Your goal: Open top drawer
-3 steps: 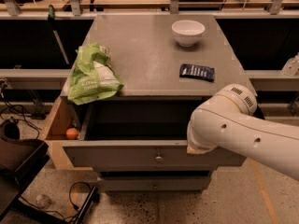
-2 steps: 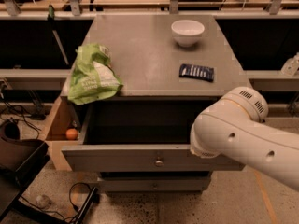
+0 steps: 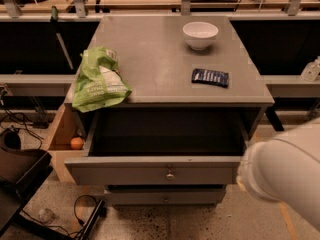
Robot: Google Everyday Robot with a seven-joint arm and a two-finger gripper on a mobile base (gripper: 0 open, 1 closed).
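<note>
Swinging away past the front right corner of the counter (image 3: pixel 160 74), the arm (image 3: pixel 285 179) is leaving the top drawer (image 3: pixel 125 175) standing well out under the front edge, seemingly opened, while the gripper is hiding out of sight, its grip impossible to tell.

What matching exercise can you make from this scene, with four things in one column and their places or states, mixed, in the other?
Things:
1. top drawer
2. white bowl
3. green bag
4. orange ball

Places or states:
a. in the wooden box, left of the drawers
b. pulled out, open
c. front left corner of the cabinet top
d. rear right of the cabinet top

Pairs: 1-b, 2-d, 3-c, 4-a.

The gripper is out of view; only the white arm shows at the lower right.
</note>
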